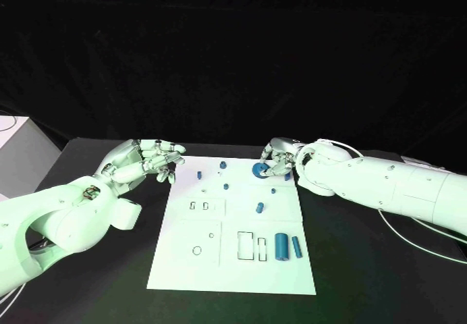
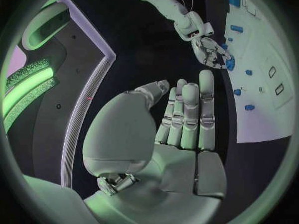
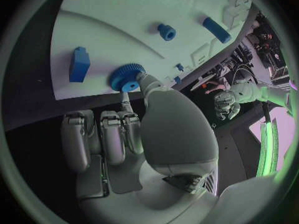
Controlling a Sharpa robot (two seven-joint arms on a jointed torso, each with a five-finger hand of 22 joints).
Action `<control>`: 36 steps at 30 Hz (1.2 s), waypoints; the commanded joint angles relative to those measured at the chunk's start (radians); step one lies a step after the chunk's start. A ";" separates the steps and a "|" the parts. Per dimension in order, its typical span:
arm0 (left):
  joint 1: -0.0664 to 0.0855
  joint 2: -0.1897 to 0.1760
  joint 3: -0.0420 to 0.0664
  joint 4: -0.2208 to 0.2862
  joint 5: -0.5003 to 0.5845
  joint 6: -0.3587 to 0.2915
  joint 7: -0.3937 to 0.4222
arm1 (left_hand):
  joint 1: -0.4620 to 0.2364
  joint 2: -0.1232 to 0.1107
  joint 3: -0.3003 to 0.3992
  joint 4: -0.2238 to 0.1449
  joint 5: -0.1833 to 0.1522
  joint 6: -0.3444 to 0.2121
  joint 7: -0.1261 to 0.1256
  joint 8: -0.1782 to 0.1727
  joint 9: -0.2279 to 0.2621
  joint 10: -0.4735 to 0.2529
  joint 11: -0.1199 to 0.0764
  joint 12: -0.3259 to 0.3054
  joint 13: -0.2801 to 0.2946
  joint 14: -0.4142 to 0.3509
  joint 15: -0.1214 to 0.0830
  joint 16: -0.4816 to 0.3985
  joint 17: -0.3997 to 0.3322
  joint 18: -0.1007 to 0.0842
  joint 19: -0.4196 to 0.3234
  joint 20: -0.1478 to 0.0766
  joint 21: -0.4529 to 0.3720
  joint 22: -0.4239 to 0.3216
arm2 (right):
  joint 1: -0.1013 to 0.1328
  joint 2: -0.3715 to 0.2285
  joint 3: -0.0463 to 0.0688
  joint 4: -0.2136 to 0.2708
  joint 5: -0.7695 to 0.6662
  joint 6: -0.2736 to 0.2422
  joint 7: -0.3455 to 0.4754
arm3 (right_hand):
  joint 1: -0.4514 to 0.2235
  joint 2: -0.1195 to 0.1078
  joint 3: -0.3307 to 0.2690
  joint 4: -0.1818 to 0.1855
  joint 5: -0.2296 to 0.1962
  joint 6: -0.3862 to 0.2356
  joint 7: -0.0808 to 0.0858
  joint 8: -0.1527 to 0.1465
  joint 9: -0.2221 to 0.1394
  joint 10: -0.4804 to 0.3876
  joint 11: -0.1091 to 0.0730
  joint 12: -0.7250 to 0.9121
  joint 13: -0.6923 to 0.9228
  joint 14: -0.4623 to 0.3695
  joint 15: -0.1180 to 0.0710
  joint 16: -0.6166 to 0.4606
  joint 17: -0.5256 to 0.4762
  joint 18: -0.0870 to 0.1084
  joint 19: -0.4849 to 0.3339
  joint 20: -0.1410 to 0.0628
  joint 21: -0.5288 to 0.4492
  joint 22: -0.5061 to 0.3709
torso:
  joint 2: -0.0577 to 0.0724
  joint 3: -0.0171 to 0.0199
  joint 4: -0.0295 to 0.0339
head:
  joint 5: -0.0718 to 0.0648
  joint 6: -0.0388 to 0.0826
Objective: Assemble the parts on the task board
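Gear [image 3: 126, 77], bore facing up, flat on the task board [image 1: 248, 270], pinched in right hand [image 1: 275, 160] fingers; left hand [image 1: 146, 160] loosely open.

Dim scene, dark backdrop. Pale green light on the task board [image 1: 233, 229] and both arms; board brightest, mild glare. Wrist views: heavy fisheye bending, dark vignette rim, bright green-lit strips near the edges. Small parts soft, slightly blurred.

Robot lab test cell: black counter [image 1: 370, 270], black backdrop curtain [image 1: 233, 67], white task board [image 1: 195, 270] with cut-out slots.
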 commanded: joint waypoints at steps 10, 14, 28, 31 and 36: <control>0.001 0.003 0.001 0.001 -0.004 0.017 0.003 | -0.004 0.002 0.004 -0.003 -0.004 -0.007 0.001 0.003 0.001 -0.004 0.000 0.003 0.001 -0.004 0.003 0.006 0.001 0.005 -0.006 0.002 0.005 0.001 | -0.009 -0.001 -0.004 0.022 -0.079 -0.127 0.061 | 0.028 -0.005 0.181 -0.056 0.003 0.071 -0.031 0.052 0.029 0.106 -0.030 0.003 0.263 0.102 -0.030 0.005 0.255 -0.023 0.091 -0.032 0.019 0.239 | -0.001 -0.0003 -0.0002 | 0.001 0.003; 0.001 0.002 0.001 0.000 -0.006 0.017 0.003 | -0.004 0.002 0.004 -0.003 -0.004 -0.007 0.001 0.003 0.001 -0.004 0.000 0.003 0.001 -0.004 0.003 0.006 0.001 0.005 -0.006 0.002 0.005 0.001 | -0.011 0.000 -0.004 0.048 -0.117 -0.211 0.082 | 0.018 -0.012 0.196 -0.063 0.003 0.074 -0.033 0.058 0.033 0.106 -0.032 0.003 0.263 0.103 -0.031 0.006 0.256 -0.025 0.095 -0.033 0.025 0.246 | 0.000 0.0002 -0.0011 | 0.005 0.004; 0.001 0.009 0.001 0.001 -0.007 0.020 0.001 | -0.004 0.002 0.004 -0.003 -0.004 -0.007 0.001 0.003 0.001 -0.004 0.000 0.003 0.001 -0.004 0.003 0.006 0.001 0.005 -0.006 0.002 0.005 0.001 | -0.013 0.079 -0.004 0.082 -0.201 -0.283 0.042 | -0.014 -0.031 0.217 -0.071 -0.012 0.071 -0.034 0.064 0.039 0.106 -0.034 0.003 0.263 0.103 -0.033 0.006 0.256 -0.025 0.096 -0.035 0.026 0.248 | 0.000 -0.0018 0.0007 | 0.006 0.008; 0.001 0.012 0.001 0.000 -0.007 0.020 0.001 | -0.004 0.002 0.004 -0.003 -0.004 -0.007 0.001 0.003 0.001 -0.004 0.000 0.003 0.001 -0.004 0.003 0.006 0.001 0.005 -0.006 0.002 0.005 0.001 | -0.014 0.109 -0.004 0.070 -0.213 -0.282 0.026 | -0.014 -0.031 0.217 -0.071 -0.012 0.071 -0.034 0.064 0.039 0.106 -0.034 0.003 0.263 0.103 -0.033 0.006 0.256 -0.025 0.096 -0.035 0.026 0.248 | 0.000 -0.0024 0.0017 | 0.004 0.009; 0.001 0.016 0.001 -0.001 -0.008 0.020 0.000 | -0.004 0.002 0.004 -0.003 -0.004 -0.007 0.001 0.003 0.001 -0.004 0.000 0.003 0.001 -0.004 0.003 0.006 0.001 0.005 -0.006 0.002 0.005 0.001 | -0.022 0.151 -0.004 0.044 -0.225 -0.273 0.011 | -0.019 -0.035 0.222 -0.074 -0.016 0.067 -0.034 0.062 0.039 0.106 -0.033 0.003 0.263 0.102 -0.033 0.005 0.254 -0.027 0.099 -0.035 0.031 0.253 | 0.001 -0.0025 0.0024 | 0.004 0.009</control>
